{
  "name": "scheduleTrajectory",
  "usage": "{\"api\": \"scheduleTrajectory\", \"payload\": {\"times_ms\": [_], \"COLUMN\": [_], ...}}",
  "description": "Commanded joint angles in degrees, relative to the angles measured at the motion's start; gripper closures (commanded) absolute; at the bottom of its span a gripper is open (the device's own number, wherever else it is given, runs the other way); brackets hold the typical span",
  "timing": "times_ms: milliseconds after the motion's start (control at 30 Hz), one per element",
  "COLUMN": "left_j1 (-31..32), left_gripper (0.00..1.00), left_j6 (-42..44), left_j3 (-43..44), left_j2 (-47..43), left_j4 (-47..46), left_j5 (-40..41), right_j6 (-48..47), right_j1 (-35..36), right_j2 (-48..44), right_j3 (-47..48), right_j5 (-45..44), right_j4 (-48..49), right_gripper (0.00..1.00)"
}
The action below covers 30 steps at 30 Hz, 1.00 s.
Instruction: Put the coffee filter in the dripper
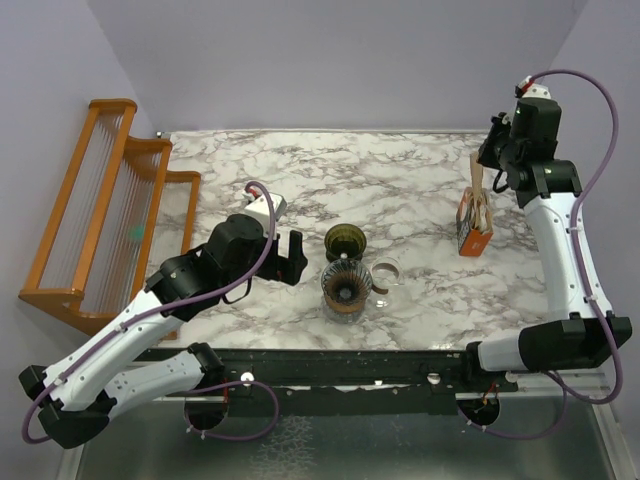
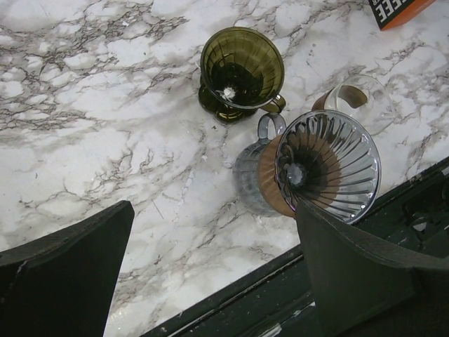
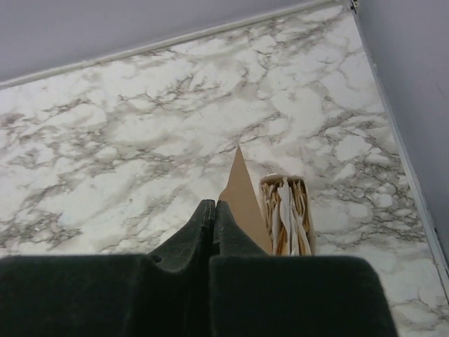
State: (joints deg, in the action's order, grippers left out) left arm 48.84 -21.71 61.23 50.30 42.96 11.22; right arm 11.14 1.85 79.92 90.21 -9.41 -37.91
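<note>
Bench inventory, as I see it from the console:

1. Left gripper (image 1: 298, 257): jaws spread wide and holding nothing, hanging over the marble table (image 1: 400, 170) just left of centre in the overhead view.
2. Right gripper (image 3: 212, 205): fingers pressed flat together at the upper right of the overhead view. A tan paper piece (image 3: 242, 200) stands out from their tips, and it looks pinched there.
3. Dripper (image 2: 242, 63): olive-green, upright, mouth up, at mid-table in the overhead view and upper centre of the left wrist view. It is apart from both grippers.
4. Coffee filter: it is the tan paper piece pinched in the right gripper, above the pale and tan sheets standing edge-on in the orange box (image 1: 468, 235).
5. Clear ribbed cone (image 2: 328, 165): seated on a brown-banded glass vessel, just below the dripper in the overhead view.
6. Clear glass cup (image 2: 354, 95): beside that cone, to its right.
7. Wooden rack (image 1: 100, 200): at the far left edge.
</note>
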Motion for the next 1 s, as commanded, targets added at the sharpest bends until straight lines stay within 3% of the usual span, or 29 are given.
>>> {"api": "scheduleTrajectory", "payload": {"times_ms": [0,400,667,967], "left_j1": [0.1,0.1,0.1,0.1], "left_gripper": [0.01,0.01,0.01,0.01], "left_j6": [0.3,-0.1,1.5,7.1], "left_j3": [0.0,1.5,4.2,13.0], "left_j2": [0.8,2.1,4.0,7.2], "left_j4": [0.5,-1.6,-1.7,2.2], "left_j5": [2.0,2.6,-1.2,-7.0], "right_j6": [1.3,0.2,0.0,-5.7], "right_j1": [-0.2,-0.2,0.1,11.3], "right_j2": [-2.9,-8.2,-7.1,-2.3], "right_j3": [2.7,0.6,1.6,5.4], "right_j5": [8.8,35.0,51.9,54.6], "right_j4": [-2.2,3.6,3.1,-5.8], "right_gripper": [0.99,0.99,0.99,0.99]}}
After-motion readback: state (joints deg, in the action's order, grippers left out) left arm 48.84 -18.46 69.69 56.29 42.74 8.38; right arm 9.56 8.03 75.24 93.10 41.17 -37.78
